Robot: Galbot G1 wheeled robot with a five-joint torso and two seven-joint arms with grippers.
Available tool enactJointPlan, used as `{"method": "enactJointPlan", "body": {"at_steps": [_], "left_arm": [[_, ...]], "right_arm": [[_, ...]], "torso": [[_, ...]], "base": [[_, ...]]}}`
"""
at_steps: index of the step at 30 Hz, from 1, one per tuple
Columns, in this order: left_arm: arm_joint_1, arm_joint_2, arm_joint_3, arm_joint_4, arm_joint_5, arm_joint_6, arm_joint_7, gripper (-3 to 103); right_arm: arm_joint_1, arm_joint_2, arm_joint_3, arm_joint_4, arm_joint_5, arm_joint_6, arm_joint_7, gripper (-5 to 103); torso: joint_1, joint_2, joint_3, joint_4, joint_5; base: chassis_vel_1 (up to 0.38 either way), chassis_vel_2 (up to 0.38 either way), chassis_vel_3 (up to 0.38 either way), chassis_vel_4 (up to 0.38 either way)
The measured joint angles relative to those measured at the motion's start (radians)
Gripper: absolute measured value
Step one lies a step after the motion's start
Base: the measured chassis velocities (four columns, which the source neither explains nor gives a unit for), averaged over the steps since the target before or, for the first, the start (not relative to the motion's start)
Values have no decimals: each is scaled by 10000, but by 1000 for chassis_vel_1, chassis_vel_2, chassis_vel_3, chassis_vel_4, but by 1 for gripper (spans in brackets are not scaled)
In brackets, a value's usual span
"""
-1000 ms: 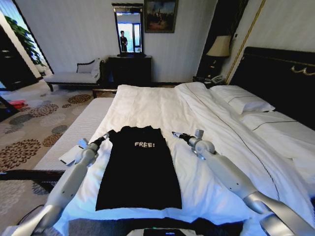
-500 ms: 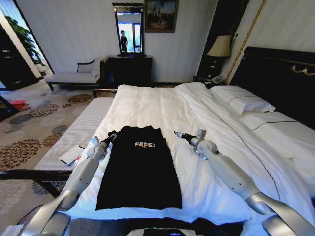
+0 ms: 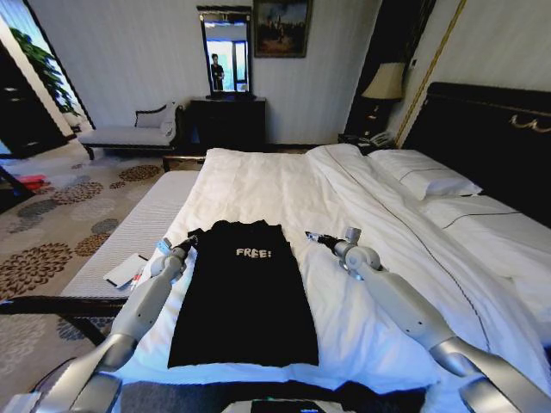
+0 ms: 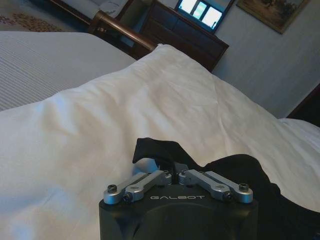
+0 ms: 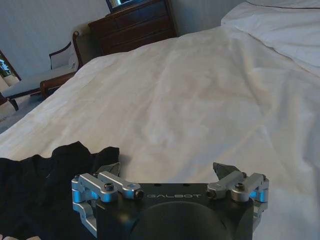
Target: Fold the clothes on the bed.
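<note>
- clenched on the black top's (image 3: 244, 292) near shoulder strap sits my left gripper (image 4: 173, 169); right gripper (image 5: 170, 172) spread wide, empty, just beside the other shoulder.
- top lies flat on the bed (image 3: 284, 185), long axis running away from me, between both arms.

The bed (image 3: 284, 185) carries a white duvet; the black clothes (image 3: 244, 292) lie flat on it, pillows (image 3: 424, 172) at the headboard.

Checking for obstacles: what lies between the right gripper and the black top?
Only bare white duvet separates the right gripper from the black top, seen in the head view.
</note>
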Motion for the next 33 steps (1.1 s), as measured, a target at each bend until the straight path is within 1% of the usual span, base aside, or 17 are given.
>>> {"method": "enactJointPlan", "body": {"at_steps": [2, 6, 8, 9, 10, 11, 14, 15, 18, 22, 25, 27, 29, 30, 31, 32, 33], "left_arm": [[10, -1, 33, -73, 20, -3, -60, 1], [171, 102, 83, -487, 3, -26, -192, 0], [399, 260, 72, -1093, -98, -33, -378, 0], [638, 465, 88, -1806, -187, -28, -506, 0], [638, 465, 88, -1806, -187, -28, -506, 0], [788, 615, 134, -2305, -207, -20, -559, 0], [1076, 993, 486, -3616, -198, 50, -714, 0], [1076, 993, 486, -3616, -198, 50, -714, 0], [921, 1071, 1067, -4166, -207, 130, -1012, 0], [569, 909, 1822, -4165, -88, 173, -1178, 0], [325, 669, 2520, -3820, 252, 193, -1205, 0], [286, 584, 2732, -3678, 383, 197, -1206, 0], [253, 448, 3036, -3453, 592, 205, -1253, -2], [253, 430, 3102, -3415, 620, 219, -1293, 1], [253, 430, 3102, -3415, 620, 219, -1293, 1], [274, 417, 3197, -3389, 644, 254, -1391, 6], [474, 568, 3237, -3547, 636, 353, -1502, 23]], "right_arm": [[-43, -9, 30, 0, -10, 0, 2, 100], [-107, -24, 93, 11, -17, 0, 9, 100], [-122, -54, 113, 17, -19, -2, 12, 100], [-123, -90, 143, 19, -18, -4, 11, 100], [-123, -90, 143, 19, -18, -4, 11, 100], [-123, -120, 156, 18, -17, -6, 6, 100], [-72, -164, 165, -20, -11, -9, -16, 100], [-72, -164, 165, -20, -11, -9, -16, 100], [-34, -185, 168, -22, 2, -11, -21, 100], [-34, -215, 211, 31, 18, -14, -23, 100], [-97, -283, 324, 97, 32, -16, -27, 100], [-130, -309, 378, 109, 34, -17, -34, 100], [-206, -358, 478, 130, 34, -18, -50, 100], [-229, -374, 506, 133, 34, -18, -54, 100], [-229, -374, 506, 133, 34, -18, -54, 100], [-277, -399, 556, 138, 32, -20, -60, 100], [-423, -434, 710, 138, 5, -23, -128, 100]], "torso": [[1, -1, 0, -1, 1], [0, 0, 0, -3, 0], [1, 0, 0, -1, 1], [0, 0, 0, 4, -1], [0, 0, 0, 4, -1], [0, 0, -1, 3, 2], [-1, 0, -1, 1, 2], [-1, 0, -1, 1, 2], [-1, 0, -1, 1, 2], [0, 0, -1, -2, 1], [0, 0, -1, -3, 4], [0, 0, -1, -2, 1], [0, 0, -1, -2, 0], [0, 0, -1, -3, 1], [0, 0, -1, -3, 1], [1, 0, -1, -1, 1], [0, 1, -1, 0, 2]], "base": [[0, 0, 0, 0], [0, 0, 0, 0], [0, 0, 0, 0], [0, 0, 0, 0], [0, 0, 0, 0], [0, 0, 0, 0], [0, 0, 0, 0], [0, 0, 0, 0], [0, 0, 0, 0], [0, 0, 0, 0], [0, 0, 0, 0], [0, 0, 0, 0], [0, 0, 0, 0], [0, 0, 0, 0], [0, 0, 0, 0], [0, 0, 0, 0], [0, 0, 0, 0]]}}
